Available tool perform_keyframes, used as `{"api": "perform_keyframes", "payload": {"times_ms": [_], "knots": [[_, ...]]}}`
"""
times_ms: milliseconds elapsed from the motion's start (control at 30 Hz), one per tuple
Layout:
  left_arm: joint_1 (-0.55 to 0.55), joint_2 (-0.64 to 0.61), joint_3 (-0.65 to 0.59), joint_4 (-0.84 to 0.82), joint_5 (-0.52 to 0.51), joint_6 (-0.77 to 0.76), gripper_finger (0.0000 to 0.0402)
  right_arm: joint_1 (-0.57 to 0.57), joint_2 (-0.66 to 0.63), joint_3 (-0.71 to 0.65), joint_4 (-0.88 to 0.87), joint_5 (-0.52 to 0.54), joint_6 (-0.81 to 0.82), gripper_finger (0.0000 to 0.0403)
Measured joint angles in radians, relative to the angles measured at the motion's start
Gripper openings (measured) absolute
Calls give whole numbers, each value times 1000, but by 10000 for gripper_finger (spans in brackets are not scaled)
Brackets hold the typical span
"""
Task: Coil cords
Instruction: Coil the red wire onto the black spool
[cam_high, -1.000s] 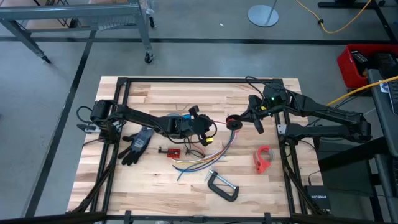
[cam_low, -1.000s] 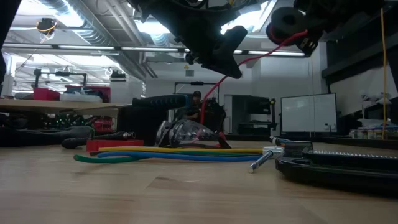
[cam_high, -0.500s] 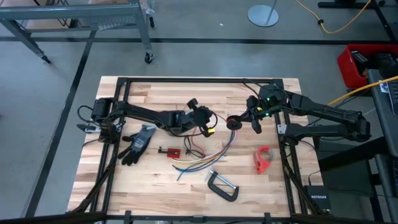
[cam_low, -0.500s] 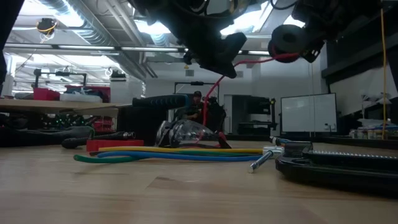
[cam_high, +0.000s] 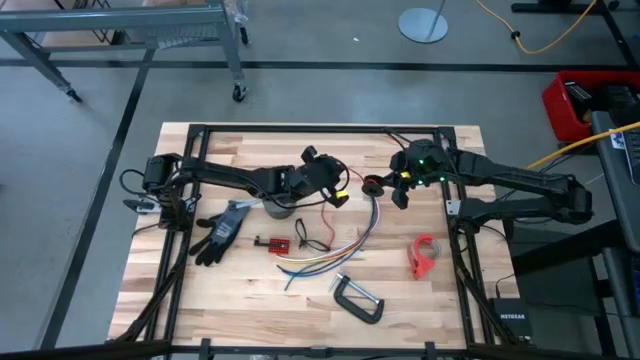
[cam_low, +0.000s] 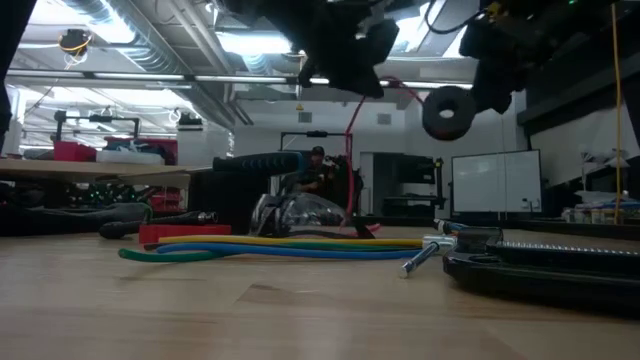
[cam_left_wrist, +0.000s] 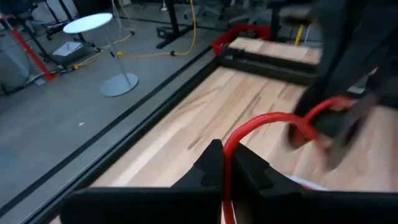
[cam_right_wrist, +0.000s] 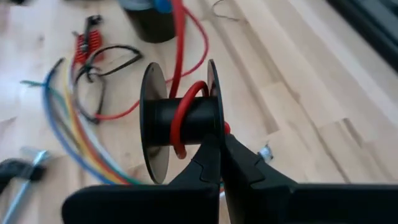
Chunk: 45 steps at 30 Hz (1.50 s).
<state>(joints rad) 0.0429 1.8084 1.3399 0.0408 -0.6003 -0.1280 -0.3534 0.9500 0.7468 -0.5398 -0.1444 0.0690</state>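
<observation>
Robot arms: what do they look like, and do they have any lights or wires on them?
Both arms are dark and jointed. The right arm has a small green light glowing near its wrist. Thin black cables loop around the left arm by its base. Each gripper ends in two black pointed fingers.

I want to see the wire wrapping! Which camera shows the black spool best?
Right wrist view: the black plastic spool looms large near the middle, red cord looped round its core. High view shows it tiny, low view a dark disc, left wrist a blur.

In the left wrist view the black spool (cam_left_wrist: 329, 134) and the other arm are blurred — the red cord (cam_left_wrist: 261, 124) runs off the bottom edge between the end effector's fingers.
</observation>
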Motion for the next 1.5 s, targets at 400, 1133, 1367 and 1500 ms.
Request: {"api": "perform_keyframes", "payload": {"times_ms": [400,1133,1367,1500], "knots": [[0,-3,63,4,52,-21,0,0,176,0,267,111,12,1],[-47,-3,63,-64,60,-98,0,0,266,-1,832,133,142,1],[-70,-3,64,-232,-48,-172,0,0,264,38,836,37,144,1],[-81,-3,64,-277,-78,-175,0,0,263,70,781,-11,137,1]]}}
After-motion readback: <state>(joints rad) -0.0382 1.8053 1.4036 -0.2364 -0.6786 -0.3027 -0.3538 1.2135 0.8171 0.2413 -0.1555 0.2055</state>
